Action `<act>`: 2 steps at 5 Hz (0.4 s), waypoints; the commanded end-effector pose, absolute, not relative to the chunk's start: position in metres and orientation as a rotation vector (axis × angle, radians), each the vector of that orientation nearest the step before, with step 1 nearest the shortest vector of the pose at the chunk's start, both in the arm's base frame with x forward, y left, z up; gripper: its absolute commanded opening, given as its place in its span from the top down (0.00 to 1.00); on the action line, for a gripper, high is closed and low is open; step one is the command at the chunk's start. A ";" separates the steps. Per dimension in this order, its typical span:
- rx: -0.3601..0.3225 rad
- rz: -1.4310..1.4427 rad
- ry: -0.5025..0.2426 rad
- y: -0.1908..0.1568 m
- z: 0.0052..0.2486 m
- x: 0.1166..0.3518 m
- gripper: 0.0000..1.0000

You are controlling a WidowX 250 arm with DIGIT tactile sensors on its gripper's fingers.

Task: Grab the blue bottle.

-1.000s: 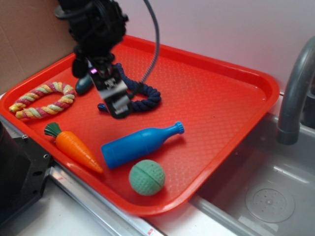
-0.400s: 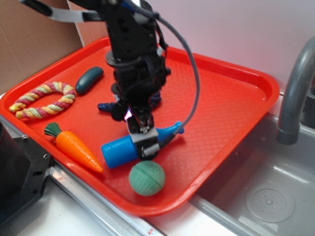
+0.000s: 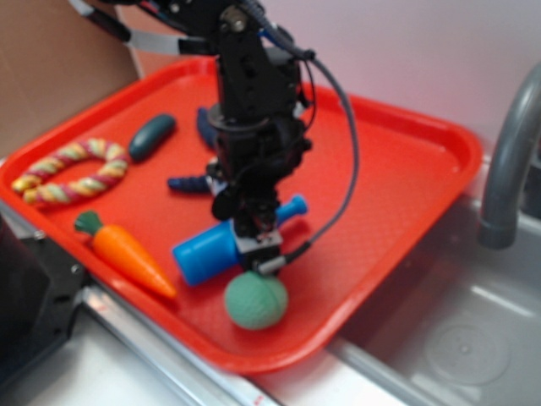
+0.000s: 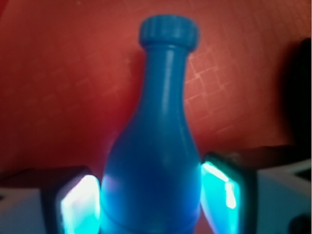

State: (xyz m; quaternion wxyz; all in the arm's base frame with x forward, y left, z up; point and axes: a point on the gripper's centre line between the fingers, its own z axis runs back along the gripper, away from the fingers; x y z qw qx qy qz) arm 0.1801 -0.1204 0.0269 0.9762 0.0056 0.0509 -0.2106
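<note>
On the red tray (image 3: 406, 194), your gripper (image 3: 258, 245) straddles the blue bottle (image 3: 207, 251) mid-body; pads (image 4: 80, 202) flank it, contact unclear. Bottle's length runs crosswise to the jaws.

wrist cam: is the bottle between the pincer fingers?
Yes, in the wrist view the blue bottle sits with one finger on each side of its body, cap pointing away.
</note>
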 end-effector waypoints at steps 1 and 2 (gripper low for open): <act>-0.039 -0.426 0.016 -0.106 0.078 0.170 1.00; -0.130 -0.311 -0.052 -0.062 0.126 0.161 1.00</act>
